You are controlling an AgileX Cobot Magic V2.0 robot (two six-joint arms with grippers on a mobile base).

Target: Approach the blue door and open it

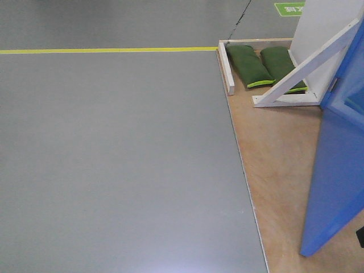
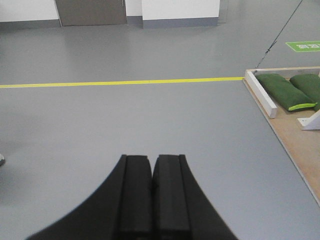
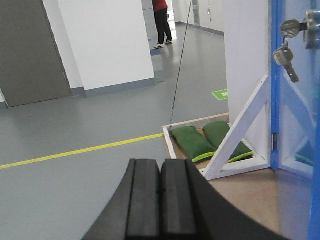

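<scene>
The blue door is a tall glossy panel at the right edge of the front view, standing on a wooden base. In the right wrist view the blue door fills the right edge, with a silver lock piece and a hanging key near the top. My right gripper is shut and empty, low and to the left of the door, not touching it. My left gripper is shut and empty over the grey floor. The lever handle is not clearly in view.
A white panel with a diagonal brace stands behind the door. Two green sandbags lie on the base inside a white rim. A yellow floor line crosses the grey floor. A person stands far back.
</scene>
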